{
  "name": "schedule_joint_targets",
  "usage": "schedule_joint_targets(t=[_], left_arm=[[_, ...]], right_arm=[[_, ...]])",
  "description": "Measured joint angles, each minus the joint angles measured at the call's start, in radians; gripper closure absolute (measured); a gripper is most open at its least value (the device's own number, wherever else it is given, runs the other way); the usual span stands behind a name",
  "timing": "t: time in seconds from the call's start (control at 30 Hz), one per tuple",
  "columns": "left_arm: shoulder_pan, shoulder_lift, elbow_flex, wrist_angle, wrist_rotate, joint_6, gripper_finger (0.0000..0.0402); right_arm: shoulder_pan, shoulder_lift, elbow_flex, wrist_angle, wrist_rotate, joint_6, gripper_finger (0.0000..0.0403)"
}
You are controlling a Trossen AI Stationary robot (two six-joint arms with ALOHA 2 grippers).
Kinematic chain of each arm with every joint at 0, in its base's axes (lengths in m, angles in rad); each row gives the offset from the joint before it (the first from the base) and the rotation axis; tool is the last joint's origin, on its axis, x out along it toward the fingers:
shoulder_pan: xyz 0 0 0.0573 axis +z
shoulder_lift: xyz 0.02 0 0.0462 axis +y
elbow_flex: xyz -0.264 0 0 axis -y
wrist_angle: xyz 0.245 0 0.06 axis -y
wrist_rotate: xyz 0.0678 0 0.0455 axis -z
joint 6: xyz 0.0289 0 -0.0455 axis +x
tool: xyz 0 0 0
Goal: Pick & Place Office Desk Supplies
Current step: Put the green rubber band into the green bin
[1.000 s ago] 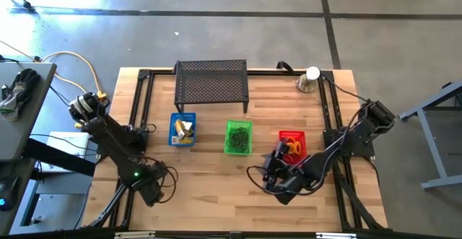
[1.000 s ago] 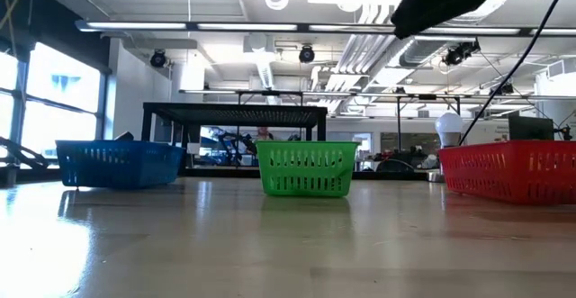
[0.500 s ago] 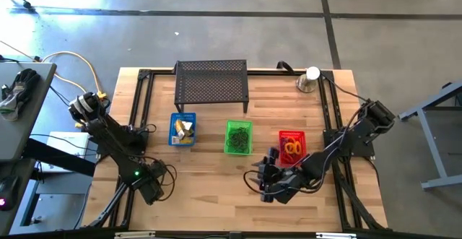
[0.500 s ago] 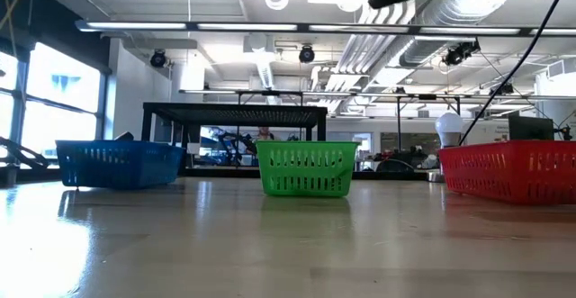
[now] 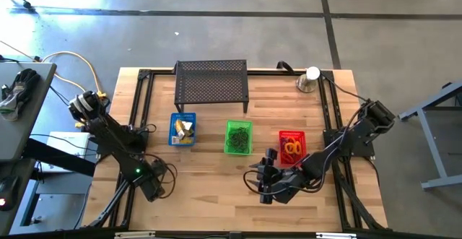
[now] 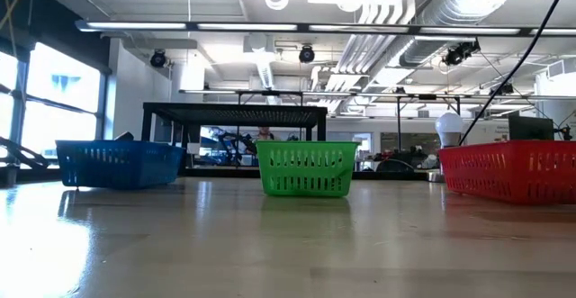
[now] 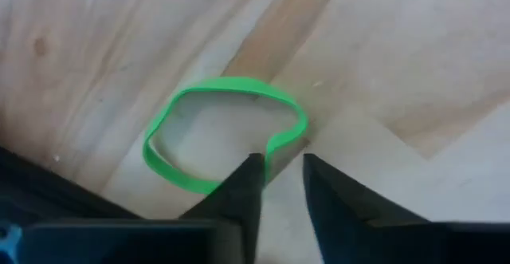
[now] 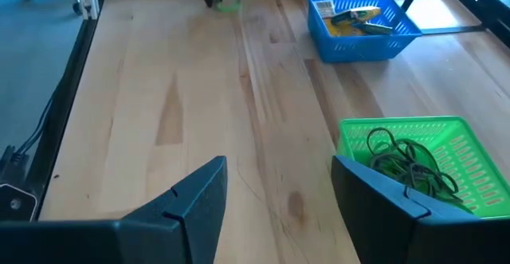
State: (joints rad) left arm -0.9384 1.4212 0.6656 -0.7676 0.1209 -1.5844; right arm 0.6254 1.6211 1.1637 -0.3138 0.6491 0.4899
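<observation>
Green rubber band [image 7: 225, 133], frame centre, lying flat on the wooden table [image 7: 414, 49]: likely light, limp, stretchy; left gripper [image 7: 277, 168] is closing on its near strand, jaws narrowly parted; right gripper [image 8: 279, 186] is standing open.

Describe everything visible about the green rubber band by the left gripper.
The green rubber band is a thin, bright green elastic loop, bent into an uneven heart-like outline. It lies flat on the light wooden table, near the table's front left corner. The left gripper is down over it, its two dark fingers straddling the dented part of the loop with a narrow gap between them. In the right wrist view it shows only as a small green fleck.
</observation>
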Motion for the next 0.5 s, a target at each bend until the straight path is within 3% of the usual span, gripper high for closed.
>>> schedule_joint_targets(t=[0.17,0.33,0.5], left_arm=[[0.021,0.001,0.01,0.041,-0.027,0.091,0.0392],[0.075,0.004,0.063,0.029,-0.044,0.15,0.04],[0.171,-0.003,0.193,0.026,-0.068,0.341,0.0401]], right_arm=[[0.0,0.0,0.0,0.0,-0.048,-0.021,0.0188],[0.0,0.0,0.0,-0.001,-0.084,-0.025,0.0188],[0.002,0.0,0.0,-0.003,-0.131,-0.028,0.0188]])
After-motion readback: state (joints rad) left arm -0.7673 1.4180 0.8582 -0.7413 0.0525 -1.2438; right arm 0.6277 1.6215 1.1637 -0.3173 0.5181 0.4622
